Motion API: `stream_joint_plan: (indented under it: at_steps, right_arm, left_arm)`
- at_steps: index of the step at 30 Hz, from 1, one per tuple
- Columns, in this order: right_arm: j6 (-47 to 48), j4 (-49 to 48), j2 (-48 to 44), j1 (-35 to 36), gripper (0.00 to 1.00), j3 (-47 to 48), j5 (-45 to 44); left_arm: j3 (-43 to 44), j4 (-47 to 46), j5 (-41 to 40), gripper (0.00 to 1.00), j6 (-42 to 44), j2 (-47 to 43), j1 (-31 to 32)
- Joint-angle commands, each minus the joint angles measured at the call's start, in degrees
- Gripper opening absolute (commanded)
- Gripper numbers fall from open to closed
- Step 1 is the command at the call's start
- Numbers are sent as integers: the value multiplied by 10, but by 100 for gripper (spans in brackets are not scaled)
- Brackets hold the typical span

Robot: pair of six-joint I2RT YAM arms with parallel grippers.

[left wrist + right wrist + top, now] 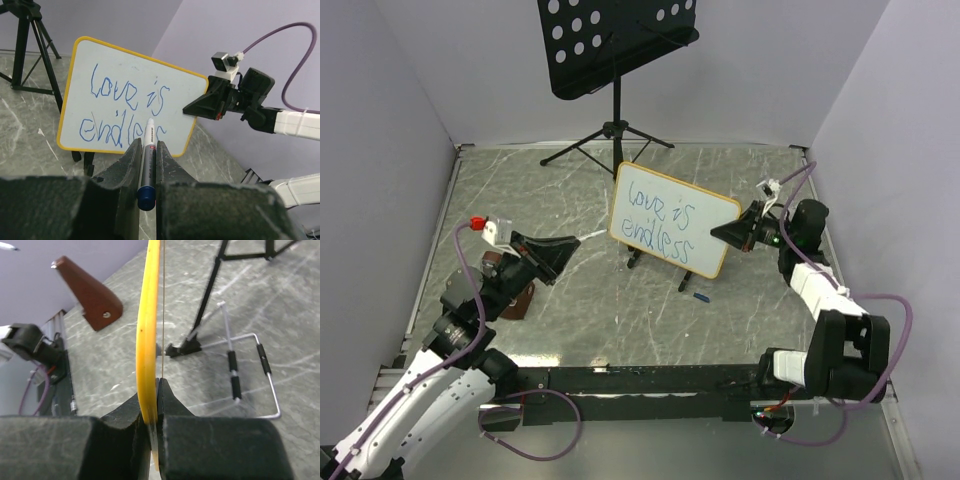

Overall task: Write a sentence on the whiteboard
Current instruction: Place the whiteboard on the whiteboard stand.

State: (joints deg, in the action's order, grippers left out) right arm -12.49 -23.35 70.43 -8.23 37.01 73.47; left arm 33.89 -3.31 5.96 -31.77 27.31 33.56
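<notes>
Nearest the overhead camera sit two arm bases at the table's [620,330] near edge, one left, one right. One whiteboard [672,218] stands upright right of centre, angled, with the sentence [658,222] in blue on two lines, three words: "love is endless". The right gripper [725,234] meets the board's right edge. The left gripper [552,258] hangs well apart from its left edge, with bare table between them. One small blue piece [700,296], maybe a cap, lies just near of the board. One brown block [515,300] sits by the left arm, and one black music stand [616,40] is far back by the wall.

Over to the left wrist: the left gripper [146,150] is clamped tight on one marker [146,175], tip up, short of the whiteboard [132,100]. The sentence [127,112] reads clearly. The right gripper [192,107] pinches the right rim.

Right wrist now: the whiteboard [147,330] is seen edge-on, its yellow rim squeezed between the closed fingers of the right gripper [156,390]. No writing is visible from this side. A wire support [250,370] with black sleeves rests on the table behind the board, and the brown block [92,300] is off to the left.
</notes>
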Motion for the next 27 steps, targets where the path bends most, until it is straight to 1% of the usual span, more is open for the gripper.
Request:
stream_joint_plan:
  at_steps: [1,5,8,11,13,16,17,19,23,24,25,27]
  right_arm:
    - [-68,-258,23,1,0,-43,-3]
    - [-85,-323,65,-1,0,-55,-5]
    - [-98,-346,91,-14,0,-62,-1]
    - [-101,-358,111,-27,0,-69,3]
    - [-97,-340,124,-35,0,-68,13]
    - [-137,-377,137,-41,0,-77,20]
    - [-137,-370,137,-41,0,-77,19]
    - [-112,-304,128,-41,0,-70,18]
    - [-81,-250,107,-41,0,-77,19]
    - [-69,-223,96,-41,0,-76,15]
    - [-55,-166,93,-41,0,-71,7]
    - [-15,-113,88,-41,0,-57,-10]
  left_arm:
    - [-16,-20,-1,1,-28,-15,-3]
    - [-18,-16,0,1,-29,-16,-3]
    - [-20,-15,4,1,-30,-14,-3]
    - [-25,-19,5,1,-34,-14,-3]
    - [-29,-20,5,1,-34,-15,-3]
    - [-32,-23,5,1,-35,-15,-3]
    - [-33,-24,5,1,-35,-15,-3]
    - [-34,-26,7,1,-36,-15,-3]
    - [-32,-22,6,1,-36,-19,-3]
    - [-34,-22,6,1,-36,-20,-3]
    - [-35,-23,7,1,-36,-21,-4]
    - [-39,-27,10,1,-39,-22,-3]
